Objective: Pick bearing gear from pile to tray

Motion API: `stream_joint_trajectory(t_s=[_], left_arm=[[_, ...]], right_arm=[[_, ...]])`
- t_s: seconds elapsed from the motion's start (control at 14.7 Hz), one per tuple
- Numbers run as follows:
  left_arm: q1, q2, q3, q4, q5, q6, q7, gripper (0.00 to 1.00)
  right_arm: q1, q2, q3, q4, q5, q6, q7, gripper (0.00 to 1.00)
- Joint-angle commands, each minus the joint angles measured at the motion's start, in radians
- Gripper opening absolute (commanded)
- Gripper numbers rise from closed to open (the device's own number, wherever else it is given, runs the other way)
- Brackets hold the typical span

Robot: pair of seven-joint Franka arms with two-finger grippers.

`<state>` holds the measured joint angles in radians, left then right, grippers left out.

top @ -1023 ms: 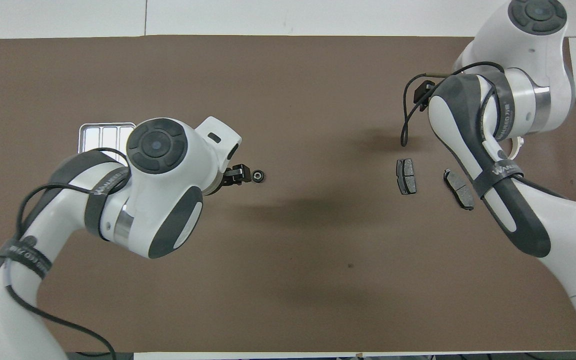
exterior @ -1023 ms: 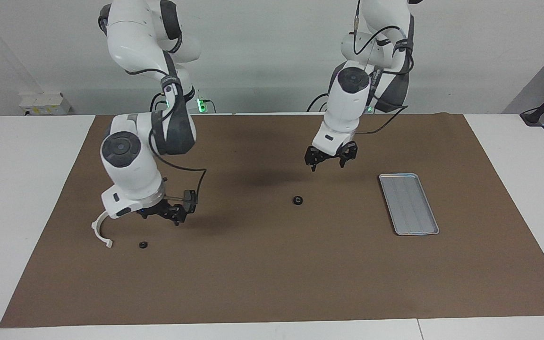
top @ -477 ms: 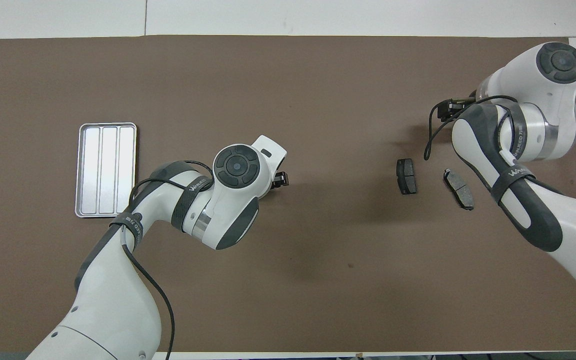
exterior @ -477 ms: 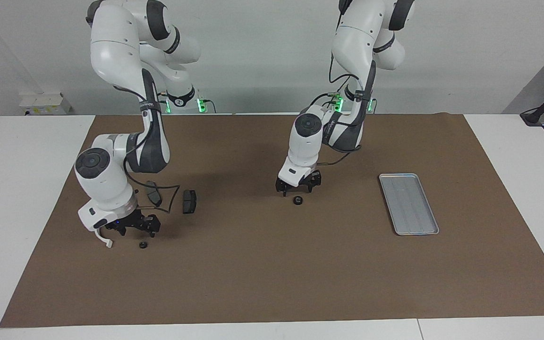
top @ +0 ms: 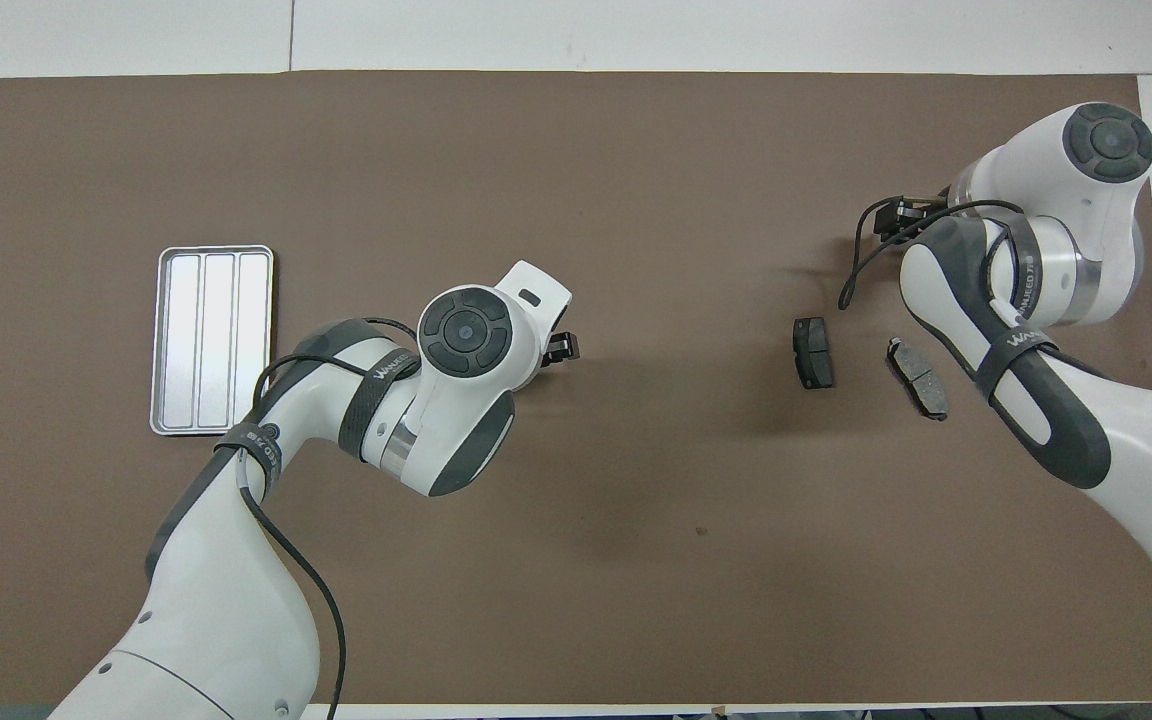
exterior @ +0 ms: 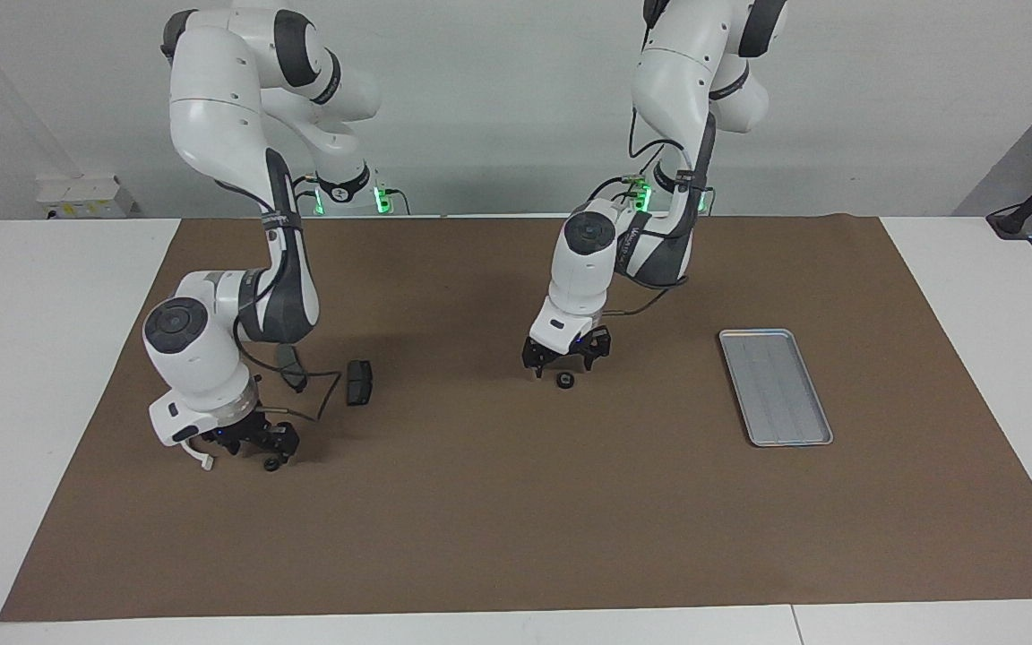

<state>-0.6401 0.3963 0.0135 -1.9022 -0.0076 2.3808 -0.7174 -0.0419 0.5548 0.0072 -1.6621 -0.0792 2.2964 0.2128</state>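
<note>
Start at the right arm's end of the table. Your right gripper (exterior: 252, 441) is down low, almost on the brown mat (exterior: 516, 528). A tiny black round piece (exterior: 272, 465) lies right at its tip. The gripper is spread, not pinching. Just beside it, one end of the white curved bracket (exterior: 200, 459) pokes out from under the wrist, and the rest is hidden.

A little nearer to the robots lie the two dark grey brake pads. One brake pad (top: 918, 377) is partly covered by the right arm's forearm. The other brake pad (top: 813, 352) lies clear on the mat, more toward the middle of the table.

In the middle, your left gripper (exterior: 563, 360) hangs low over the mat with its fingers spread apart and nothing between them. The bearing gear (exterior: 564, 380), a small black ring, rests on the mat just beside the fingertips and apart from them. From overhead the left wrist hides it.

Toward the left arm's end, well apart from the gear, the silver tray (exterior: 776, 387) lies flat, with only its ribbed floor showing.
</note>
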Motion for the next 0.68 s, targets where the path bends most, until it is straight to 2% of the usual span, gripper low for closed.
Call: stream_joint_trajectory(t_s=[0.0, 0.27, 0.41, 0.55, 0.61], left_arm=[[-0.01, 0.01, 0.013, 0.005, 0.006, 0.023, -0.005, 1.0], [-0.003, 0.021, 0.013, 0.0, 0.046, 0.026, -0.004, 0.99], [-0.003, 0.022, 0.013, -0.003, 0.047, 0.026, -0.005, 0.97], [-0.006, 0.022, 0.013, -0.005, 0.047, 0.024, -0.007, 0.94], [-0.006, 0.022, 0.013, -0.005, 0.047, 0.024, -0.007, 0.88]], right_arm=[[-0.003, 0.008, 0.008, -0.005, 0.018, 0.025, 0.031, 0.89], [-0.003, 0.033, 0.008, 0.007, 0.019, 0.06, 0.033, 0.83], [-0.003, 0.033, 0.008, 0.007, 0.019, 0.058, 0.034, 0.69], [-0.003, 0.033, 0.01, 0.005, 0.019, 0.06, 0.054, 0.6], [-0.003, 0.033, 0.01, 0.005, 0.019, 0.058, 0.065, 0.53]])
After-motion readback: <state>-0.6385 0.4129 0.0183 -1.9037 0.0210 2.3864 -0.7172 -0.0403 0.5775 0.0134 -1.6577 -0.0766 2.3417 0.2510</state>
